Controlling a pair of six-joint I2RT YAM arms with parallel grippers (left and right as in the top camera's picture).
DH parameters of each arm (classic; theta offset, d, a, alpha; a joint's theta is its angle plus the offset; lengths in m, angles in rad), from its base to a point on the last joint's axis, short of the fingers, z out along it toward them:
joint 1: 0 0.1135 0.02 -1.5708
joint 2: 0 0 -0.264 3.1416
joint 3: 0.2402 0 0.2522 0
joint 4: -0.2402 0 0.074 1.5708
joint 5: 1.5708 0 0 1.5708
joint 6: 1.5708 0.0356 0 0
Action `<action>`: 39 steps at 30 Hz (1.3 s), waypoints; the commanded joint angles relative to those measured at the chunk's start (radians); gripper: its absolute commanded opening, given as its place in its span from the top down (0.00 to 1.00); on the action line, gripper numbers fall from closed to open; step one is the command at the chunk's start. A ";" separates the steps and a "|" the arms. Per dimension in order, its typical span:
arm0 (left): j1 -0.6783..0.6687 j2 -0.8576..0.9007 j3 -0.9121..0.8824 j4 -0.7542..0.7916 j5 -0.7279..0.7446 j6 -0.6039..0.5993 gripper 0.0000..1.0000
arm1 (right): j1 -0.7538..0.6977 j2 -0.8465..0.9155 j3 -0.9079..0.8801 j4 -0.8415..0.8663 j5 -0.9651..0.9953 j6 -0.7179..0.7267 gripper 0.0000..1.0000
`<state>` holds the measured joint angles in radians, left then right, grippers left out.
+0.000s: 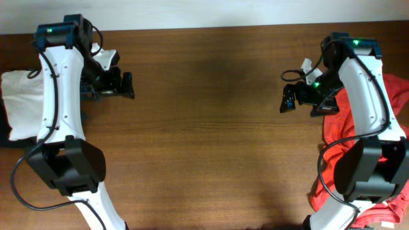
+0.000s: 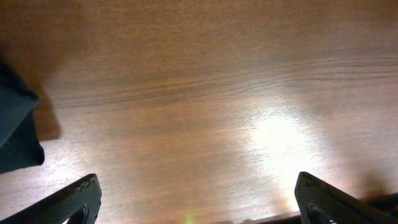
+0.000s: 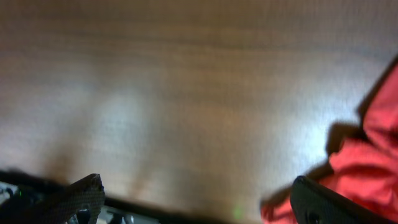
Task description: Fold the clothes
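The white T-shirt lies in a compact, folded-looking shape at the table's far left edge, partly hidden under my left arm; its print does not show. My left gripper is open and empty to the right of the shirt, apart from it. In the left wrist view its fingers are spread wide over bare wood. My right gripper is open and empty at the right side of the table. In the right wrist view its fingers are wide apart above the wood.
A red-orange T-shirt lies crumpled along the right edge under my right arm; it also shows in the right wrist view. A dark garment lies at the left, next to the white shirt. Brown wooden table.
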<state>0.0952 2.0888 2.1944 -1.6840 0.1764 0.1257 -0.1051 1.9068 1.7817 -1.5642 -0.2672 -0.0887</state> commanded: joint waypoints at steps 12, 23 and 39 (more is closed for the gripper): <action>0.004 -0.562 -0.588 0.286 -0.031 -0.035 0.01 | -0.007 -0.547 -0.257 0.245 0.043 0.019 0.01; 0.004 -1.326 -1.212 0.749 -0.042 -0.035 0.01 | -0.007 -1.164 -0.793 0.565 0.151 0.019 0.01; 0.004 -1.545 -1.282 0.702 -0.042 -0.035 0.01 | -0.007 -1.297 -0.832 0.456 0.152 0.019 0.01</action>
<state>0.0975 0.5488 0.9199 -0.9833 0.1383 0.0994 -0.1055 0.6132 0.9573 -1.1069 -0.1303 -0.0780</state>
